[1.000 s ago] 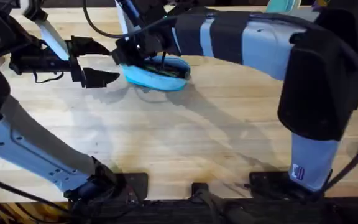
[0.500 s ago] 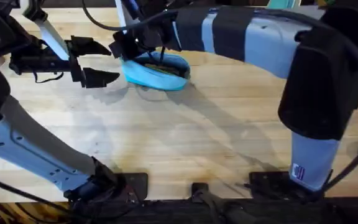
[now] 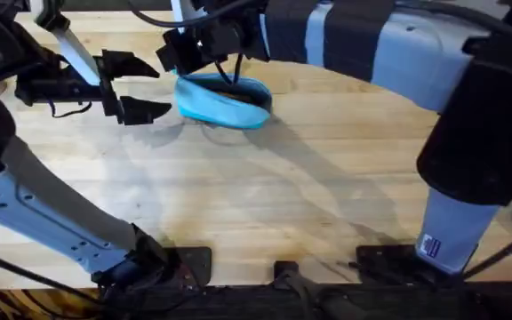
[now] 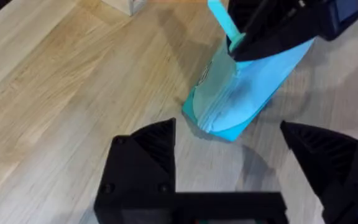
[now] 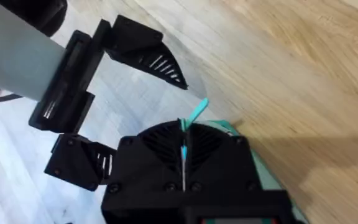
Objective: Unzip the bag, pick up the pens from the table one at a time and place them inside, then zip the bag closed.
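- Near the far edge of the table point(image 3: 265, 213), left of its middle: the bag point(image 3: 223, 100), a turquoise pouch lying on the wood with one end toward the left gripper.
- Change since the earlier frames: the right gripper point(image 3: 178, 60) has risen and drawn back toward the far edge; half a second ago it sat low on the pouch's left end, now it hangs above it. Pouch itself in the same spot; its upper seam now shows less gaping than a second ago.
- Right gripper, state: fingers pressed together on the pull tab point(image 5: 194, 116), a thin teal strip standing up between them in the right wrist view; the same tab shows in the left wrist view point(image 4: 221, 18) sticking out above the dark fingers.
- Bag relative to right gripper: directly beneath it, joined by the pinched tab.
- Left gripper point(image 3: 136, 86), state: spread wide, holding nothing, unchanged in place from the earlier frames.
- Bag relative to left gripper: just beyond the fingertips, apart from them, its near rounded end point(image 4: 219, 118) facing the gap between the fingers.
- Pens: none made out.
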You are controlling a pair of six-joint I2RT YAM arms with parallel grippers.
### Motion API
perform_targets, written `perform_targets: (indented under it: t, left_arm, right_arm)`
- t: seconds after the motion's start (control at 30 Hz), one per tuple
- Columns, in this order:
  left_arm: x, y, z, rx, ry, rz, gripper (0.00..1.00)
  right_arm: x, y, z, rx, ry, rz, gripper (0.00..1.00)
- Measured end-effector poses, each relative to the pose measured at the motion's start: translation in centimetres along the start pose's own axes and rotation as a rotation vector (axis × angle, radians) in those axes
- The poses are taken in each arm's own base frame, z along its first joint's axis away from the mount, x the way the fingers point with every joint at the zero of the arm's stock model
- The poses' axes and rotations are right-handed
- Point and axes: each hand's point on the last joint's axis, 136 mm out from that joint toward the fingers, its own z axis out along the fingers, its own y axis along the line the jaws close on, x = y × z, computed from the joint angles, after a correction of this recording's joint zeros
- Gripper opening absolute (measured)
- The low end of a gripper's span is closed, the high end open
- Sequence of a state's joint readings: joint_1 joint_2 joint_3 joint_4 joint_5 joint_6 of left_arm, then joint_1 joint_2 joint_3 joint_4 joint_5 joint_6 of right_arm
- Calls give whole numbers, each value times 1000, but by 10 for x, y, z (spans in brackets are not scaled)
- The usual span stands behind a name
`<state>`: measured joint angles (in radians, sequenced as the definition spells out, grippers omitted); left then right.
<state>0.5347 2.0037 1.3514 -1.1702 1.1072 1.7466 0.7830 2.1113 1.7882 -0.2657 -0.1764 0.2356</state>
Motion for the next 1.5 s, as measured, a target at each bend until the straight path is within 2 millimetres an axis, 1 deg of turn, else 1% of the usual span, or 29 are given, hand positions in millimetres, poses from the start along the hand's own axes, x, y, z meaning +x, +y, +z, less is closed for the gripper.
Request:
perform_targets:
  t: [0.1, 0.13, 0.3, 0.47, 0.63, 0.67, 0.73, 0.8, 0.9, 0.93, 1.0, 1.1, 1.33, 1.5]
  left_arm:
    - [-3, 0, 7, 12, 3, 25, 994]
    - [-7, -2, 18, 36, 7, 57, 994]
    - [-13, -2, 35, 58, 13, 103, 993]
    - [-16, 3, 41, 53, 16, 85, 993]
    - [-17, 1, 45, 60, 18, 56, 984]
    - [-18, 1, 46, 62, 18, 52, 936]
    - [-18, 0, 48, 68, 20, 49, 701]
    - [-19, -2, 50, 75, 21, 48, 496]
    - [-20, -4, 53, 86, 27, 44, 135]
    - [-20, -4, 54, 87, 30, 52, 66]
    - [-20, -4, 54, 87, 32, 53, 46]
    - [-18, -4, 54, 87, 39, 53, 44]
    - [-18, -4, 55, 89, 43, 55, 44]
    - [-18, -6, 57, 94, 46, 57, 44]
  right_arm:
    - [0, 0, 0, 0, 0, -7, 28]
    - [0, 0, 0, 0, 0, -10, 28]
    - [0, 0, 0, 0, 0, -12, 28]
    - [0, 0, 0, 0, 0, -12, 28]
    - [0, 0, 0, 0, 0, -12, 28]
    - [0, 0, 0, 0, 0, -12, 28]
    - [0, 0, 0, 0, 0, -12, 28]
    - [0, 0, 0, 0, -1, -12, 28]
    - [-1, -2, -1, 3, -1, -10, 28]
    - [0, -3, -1, 4, 1, -8, 28]
    - [0, -6, -1, 8, 5, -5, 28]
    - [5, -12, -3, 21, 28, 7, 28]
    - [19, -40, -11, 121, 93, 54, 28]
    - [31, -54, -16, 175, 143, 73, 28]
